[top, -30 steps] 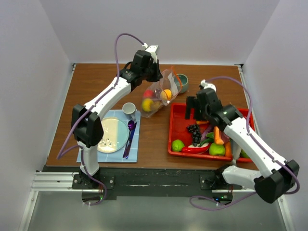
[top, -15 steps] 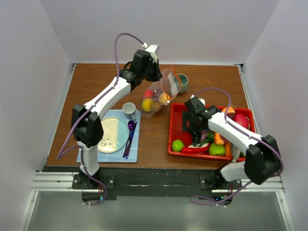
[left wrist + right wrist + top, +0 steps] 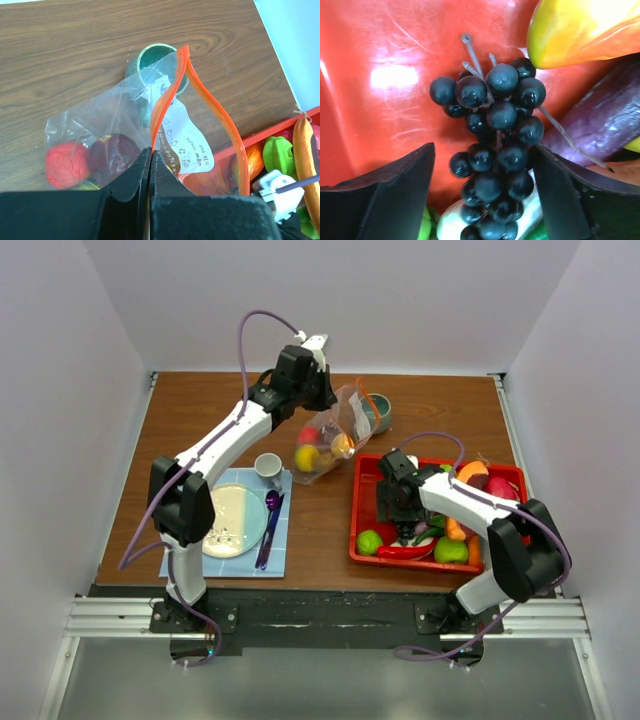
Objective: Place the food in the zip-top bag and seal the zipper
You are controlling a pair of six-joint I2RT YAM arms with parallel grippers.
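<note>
Glossy dark grapes lie bunched on the red tray.

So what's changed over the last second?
The right end effector swung from the far left corner of the red tray down over the dark grapes, open jaws now straddling them, nothing gripped yet. The left end effector stays shut on the zipper, holding open the zip-top bag.
</note>
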